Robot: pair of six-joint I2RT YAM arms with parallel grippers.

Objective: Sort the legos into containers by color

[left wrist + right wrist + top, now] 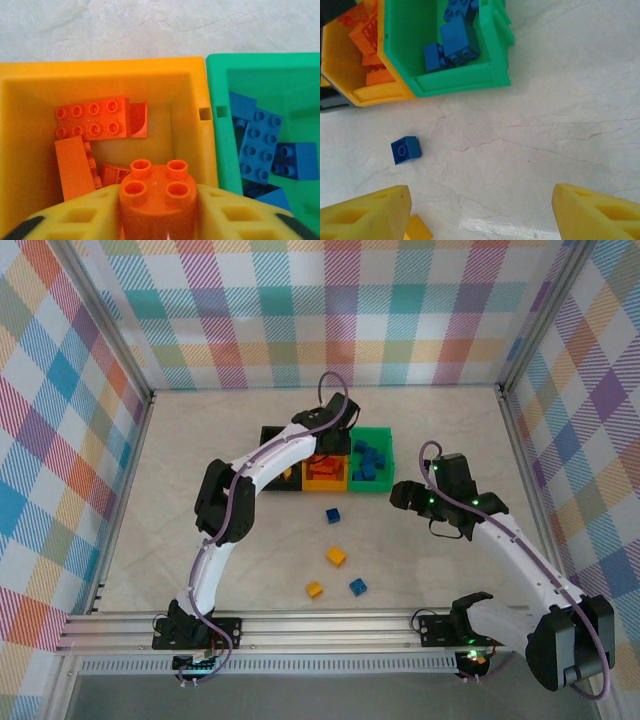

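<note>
My left gripper (157, 212) hangs over the orange-yellow container (100, 67), shut on a round orange lego (156, 192) with four studs. Several orange legos (92, 117) lie in that bin. The green container (260, 60) beside it holds several blue legos (260, 145). From above, the left gripper (335, 445) sits over the row of bins: black (270, 432), orange-yellow (325, 486), green (376, 431). My right gripper (480, 210) is open above bare table, right of the green bin (460, 85). A loose blue lego (405, 149) and a yellow lego (417, 230) lie to its left.
Loose on the table in front of the bins are a blue lego (333, 514), a yellow one (336, 556), another yellow one (314, 589) and a blue one (357, 587). The right gripper (400, 495) hovers right of them. Checkered walls enclose the table.
</note>
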